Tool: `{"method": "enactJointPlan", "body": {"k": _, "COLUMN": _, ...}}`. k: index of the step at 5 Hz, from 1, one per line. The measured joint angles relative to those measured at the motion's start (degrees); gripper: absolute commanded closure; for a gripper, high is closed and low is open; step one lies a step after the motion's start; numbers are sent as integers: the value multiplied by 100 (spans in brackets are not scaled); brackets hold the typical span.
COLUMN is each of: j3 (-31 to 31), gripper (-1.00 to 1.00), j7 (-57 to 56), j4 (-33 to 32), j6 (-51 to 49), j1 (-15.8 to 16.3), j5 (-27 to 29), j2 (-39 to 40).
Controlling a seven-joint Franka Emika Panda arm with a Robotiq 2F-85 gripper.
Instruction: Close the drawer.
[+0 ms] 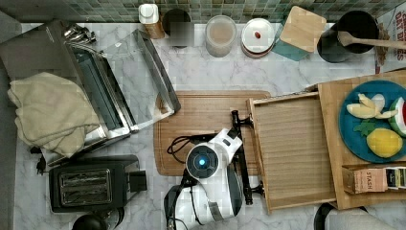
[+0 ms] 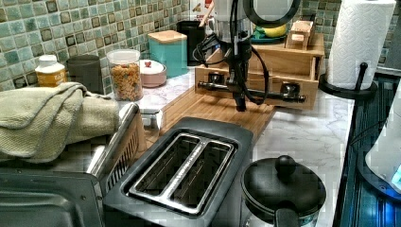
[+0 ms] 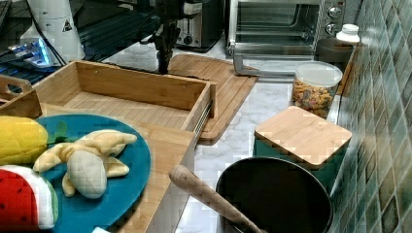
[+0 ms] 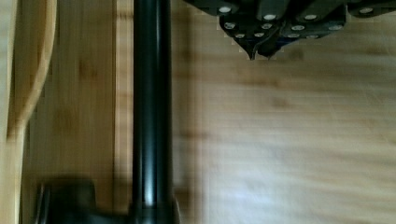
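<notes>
The drawer (image 1: 292,143), a shallow bamboo tray with a ribbed floor, stands pulled out from under the thick wooden top (image 1: 331,120) and holds nothing. Its long black bar handle (image 1: 245,179) runs along its front over the cutting board. My gripper (image 2: 240,105) hangs pointing down just in front of the handle (image 2: 274,96), on the side away from the drawer. In the wrist view the gripper (image 4: 261,52) is shut on nothing, with the handle bar (image 4: 152,116) a short way beside it. In the right view the gripper (image 3: 164,65) shows beyond the drawer (image 3: 131,104).
A bamboo cutting board (image 1: 201,110) lies under the gripper. A toaster oven with its glass door (image 1: 139,81) down stands at the top view's left, a black toaster (image 1: 88,184) below it. A kettle (image 2: 283,187), a paper towel roll (image 2: 359,42) and jars (image 1: 220,34) by the tiles surround the area.
</notes>
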Motion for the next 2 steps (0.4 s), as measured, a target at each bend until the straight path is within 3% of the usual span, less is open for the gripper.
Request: {"method": "enactJointPlan", "body": {"k": 2, "j3": 2, "gripper": 100, "j7": 118, "j4": -45, "j6": 375, "j1": -348, "j5": -439, "j2": 8}}
